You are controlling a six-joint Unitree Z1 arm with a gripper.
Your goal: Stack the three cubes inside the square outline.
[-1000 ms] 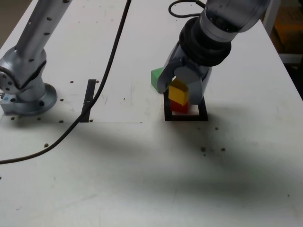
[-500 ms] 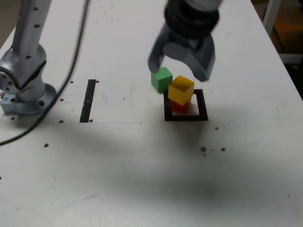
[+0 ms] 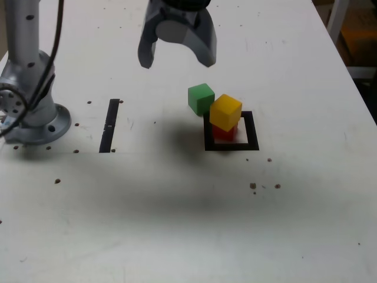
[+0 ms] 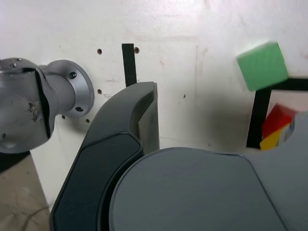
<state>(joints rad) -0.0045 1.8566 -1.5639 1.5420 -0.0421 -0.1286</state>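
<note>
Exterior view shows the gripper [image 3: 177, 59] hanging above the bench [image 3: 177, 224] with its jaws spread and nothing between them. Taking the square outline [image 3: 252, 131] as the landmark, the gripper sits well off toward the far side and toward the exterior view's left of it, while the green cube [image 3: 201, 98] lies just outside the outline's far corner on that same left side, between the gripper and the outline. So the coming move looks to turn on this: the green cube is down and toward the exterior view's right from the jaws, closer to them than the stack is.

Inside the outline stands the red cube [image 3: 223, 133], mostly hidden by the yellow cube [image 3: 225, 112] resting on top of it. The yellow one is turned a little against the red one and seems to overhang it toward the green cube, so the stack may be touchy when a third block comes down.

The green cube rests flat on the bench, slightly rotated against the outline's edges, near the yellow cube; whether they touch cannot be told. It is a plain solid block with no long axis, so either pair of faces should serve. Wrist view shows the green cube [image 4: 263, 65] beside the outline's tape [image 4: 256, 118].
</note>
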